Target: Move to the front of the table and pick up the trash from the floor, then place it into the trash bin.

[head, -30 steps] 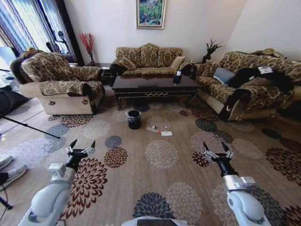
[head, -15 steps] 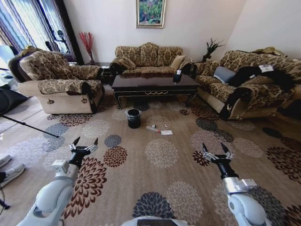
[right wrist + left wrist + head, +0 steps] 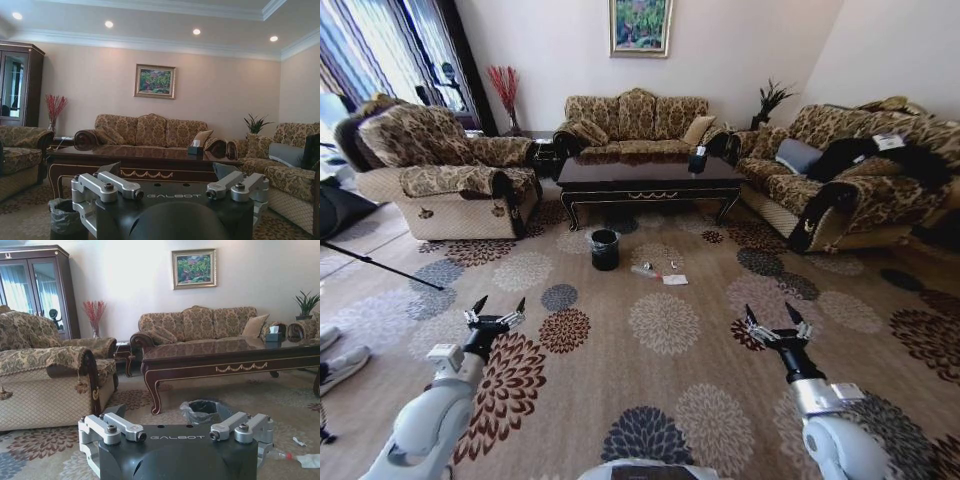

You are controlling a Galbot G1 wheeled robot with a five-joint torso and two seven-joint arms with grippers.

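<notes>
The dark brown table [image 3: 645, 178] stands at the far side of the flowered carpet floor [image 3: 665, 325], before a sofa. The black trash bin [image 3: 605, 250] with its clear liner stands just in front of the table's left half. To the bin's right, the trash lies on the carpet: a clear bottle [image 3: 643, 272], a white paper piece [image 3: 674, 281] and a tiny bit [image 3: 672, 266]. My left gripper [image 3: 498, 305] and right gripper [image 3: 769, 315] hang open and empty, well short of the trash. The left wrist view shows the bin [image 3: 202, 411], the bottle [image 3: 280, 455] and the paper [image 3: 310, 460].
A patterned armchair [image 3: 445, 180] stands at the left and a long sofa [image 3: 840, 185] at the right, flanking the table. A tripod leg [image 3: 380, 268] crosses the floor at the far left, with a person's shoe [image 3: 342, 370] near it. Open carpet lies between me and the trash.
The whole head view has shifted slightly, so the camera has moved. Both grippers stay open and held out in front. The trash and the bin lie as before.
</notes>
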